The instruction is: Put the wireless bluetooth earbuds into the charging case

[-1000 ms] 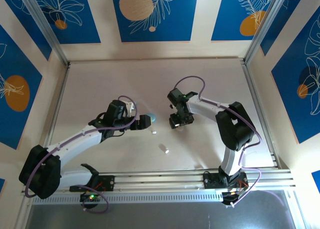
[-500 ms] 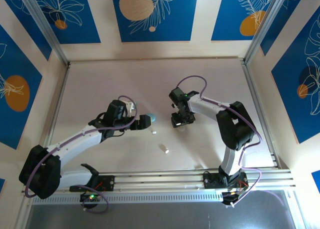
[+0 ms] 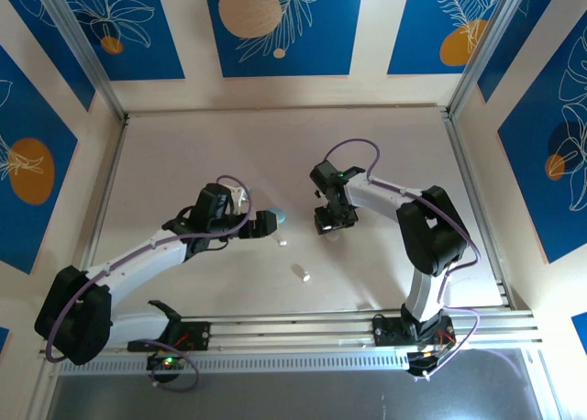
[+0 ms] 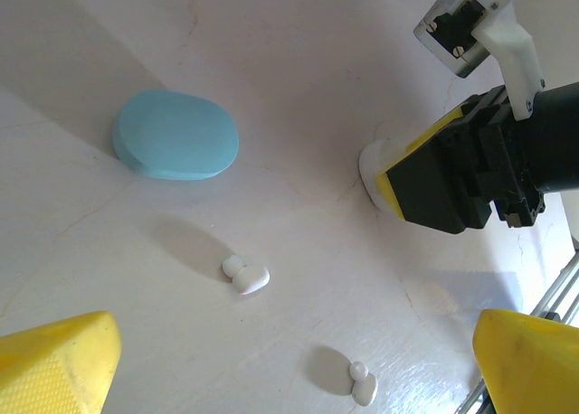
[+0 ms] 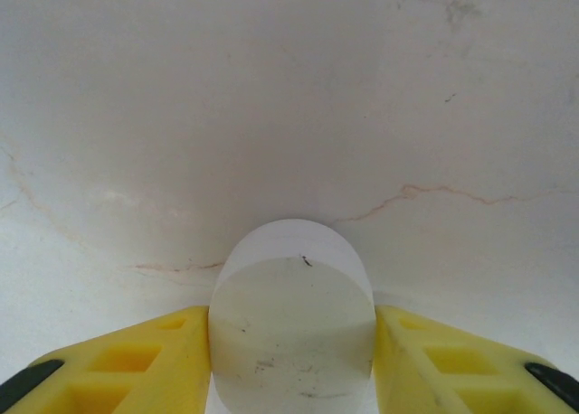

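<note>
While the left hand (image 3: 265, 224) had kept its place through the last second, spread wide and carrying nothing, all the change lay farther right. Left arm stretched low across the bench (image 3: 183, 154), forearm reaching toward centre.

Blue case (image 4: 176, 134) lay shut just ahead of that hand. First white earbud (image 4: 246, 276) lay loose near it. Second white earbud (image 4: 362, 384) lay apart, nearer the arm bases. Neither sat in a case, so no insertion was done yet.

White case (image 5: 291, 319) rested on the bench right of these. Could not tell if its lid was up. Right hand (image 3: 330, 220) had edged in and narrowed until its fingers (image 5: 136, 351) pressed both flanks. Judged: case now gripped for handling. Right arm folded at the elbow, wrist pointing down.
</note>
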Tool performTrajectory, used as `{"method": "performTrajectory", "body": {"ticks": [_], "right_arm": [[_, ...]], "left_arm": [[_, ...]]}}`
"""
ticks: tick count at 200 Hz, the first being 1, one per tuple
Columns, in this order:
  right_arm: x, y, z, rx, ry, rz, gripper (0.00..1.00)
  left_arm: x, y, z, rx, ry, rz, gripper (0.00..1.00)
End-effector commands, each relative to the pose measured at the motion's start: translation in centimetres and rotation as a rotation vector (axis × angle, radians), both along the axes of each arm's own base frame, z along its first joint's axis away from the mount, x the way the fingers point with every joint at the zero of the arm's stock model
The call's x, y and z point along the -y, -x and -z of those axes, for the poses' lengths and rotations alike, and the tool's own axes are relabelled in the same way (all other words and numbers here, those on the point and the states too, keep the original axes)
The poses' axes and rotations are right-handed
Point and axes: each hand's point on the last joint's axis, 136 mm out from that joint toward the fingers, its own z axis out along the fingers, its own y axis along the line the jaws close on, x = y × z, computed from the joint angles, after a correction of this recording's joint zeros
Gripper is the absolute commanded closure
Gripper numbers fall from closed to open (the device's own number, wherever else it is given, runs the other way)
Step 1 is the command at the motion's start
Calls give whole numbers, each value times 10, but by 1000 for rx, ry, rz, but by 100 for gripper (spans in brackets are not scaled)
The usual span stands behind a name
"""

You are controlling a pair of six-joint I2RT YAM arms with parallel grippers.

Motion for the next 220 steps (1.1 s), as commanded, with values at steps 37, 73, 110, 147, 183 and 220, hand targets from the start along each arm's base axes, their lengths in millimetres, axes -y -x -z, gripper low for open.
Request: {"method": "performTrajectory", "body": {"ticks": [37, 73, 110, 147, 183, 220], "right_arm": [[-3, 5, -5, -27, -28, 13, 51], [-4, 6, -6, -29, -36, 15, 58], [-6, 6, -11, -22, -55, 25, 64], [-12, 6, -21, -16, -142, 58, 65], [-19, 4, -34, -15, -284, 112, 65], [-22, -1, -52, -28, -489, 193, 65]], "left_arm": [[5, -1, -14, 38, 26, 16, 0], [5, 0, -15, 41, 27, 15, 0], [7, 0, -15, 40, 34, 23, 0], [13, -3, -18, 41, 59, 40, 0], [30, -9, -24, 45, 95, 71, 7], [52, -18, -25, 13, 166, 107, 39]]}}
